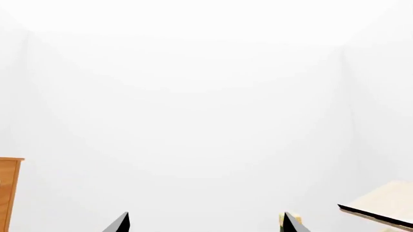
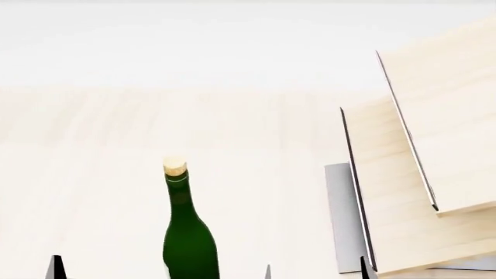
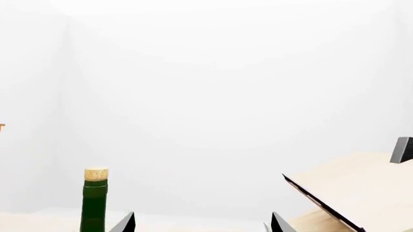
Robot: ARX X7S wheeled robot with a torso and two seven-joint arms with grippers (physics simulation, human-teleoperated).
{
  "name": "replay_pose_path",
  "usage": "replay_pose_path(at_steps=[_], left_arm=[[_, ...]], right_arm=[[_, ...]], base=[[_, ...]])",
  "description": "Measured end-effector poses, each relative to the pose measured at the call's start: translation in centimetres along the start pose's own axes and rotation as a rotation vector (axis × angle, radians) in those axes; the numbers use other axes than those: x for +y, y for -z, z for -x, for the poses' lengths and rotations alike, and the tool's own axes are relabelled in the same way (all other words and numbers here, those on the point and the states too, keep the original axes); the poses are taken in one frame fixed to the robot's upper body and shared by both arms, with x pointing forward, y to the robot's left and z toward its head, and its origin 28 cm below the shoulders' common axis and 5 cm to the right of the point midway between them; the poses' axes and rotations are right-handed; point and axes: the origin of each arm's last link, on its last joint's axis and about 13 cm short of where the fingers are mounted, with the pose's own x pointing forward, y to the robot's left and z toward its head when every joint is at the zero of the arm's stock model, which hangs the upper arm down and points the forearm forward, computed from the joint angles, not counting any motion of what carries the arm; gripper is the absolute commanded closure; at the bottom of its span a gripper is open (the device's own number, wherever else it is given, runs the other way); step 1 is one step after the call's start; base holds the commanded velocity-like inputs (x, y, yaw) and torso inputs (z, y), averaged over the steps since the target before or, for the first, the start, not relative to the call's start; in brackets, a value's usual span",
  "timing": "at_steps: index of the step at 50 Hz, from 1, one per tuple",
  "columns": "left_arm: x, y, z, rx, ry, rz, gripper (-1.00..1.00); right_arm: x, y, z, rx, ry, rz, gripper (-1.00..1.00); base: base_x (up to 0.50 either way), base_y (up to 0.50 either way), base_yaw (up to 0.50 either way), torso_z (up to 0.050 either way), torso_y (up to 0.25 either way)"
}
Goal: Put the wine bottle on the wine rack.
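Observation:
The wine bottle (image 2: 188, 232), dark green with a beige cork, stands upright on the pale table at the bottom centre-left of the head view. The wine rack (image 2: 434, 174), slanted pale wood panels with dark edges on a grey base (image 2: 340, 215), stands to its right. My left gripper (image 1: 206, 223) is open and empty; the cork (image 1: 285, 218) peeks from behind one fingertip. My right gripper (image 3: 202, 223) is open and empty, between the bottle (image 3: 95, 203) and the rack panels (image 3: 348, 193). In the head view its tips (image 2: 316, 272) show between bottle and rack.
A brown cabinet edge (image 1: 7, 193) shows in the left wrist view, and a rack panel corner (image 1: 384, 203) on the other side. A small black block (image 3: 401, 150) sits atop the rack. The pale wood tabletop (image 2: 93, 145) runs back to a white wall.

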Motion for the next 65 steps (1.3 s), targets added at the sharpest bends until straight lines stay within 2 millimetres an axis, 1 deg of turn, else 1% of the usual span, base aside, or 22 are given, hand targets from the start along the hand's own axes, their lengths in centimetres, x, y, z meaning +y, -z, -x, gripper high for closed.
replay_pose_path(at_steps=[65], left_arm=[[-0.01,0.05,-0.02,0.002,0.002,-0.002,-1.0]], right_arm=[[-0.04,-0.01,-0.05,0.001,0.002,-0.004,-1.0]], base=[[0.0,-0.07,0.0,0.0,0.0]])
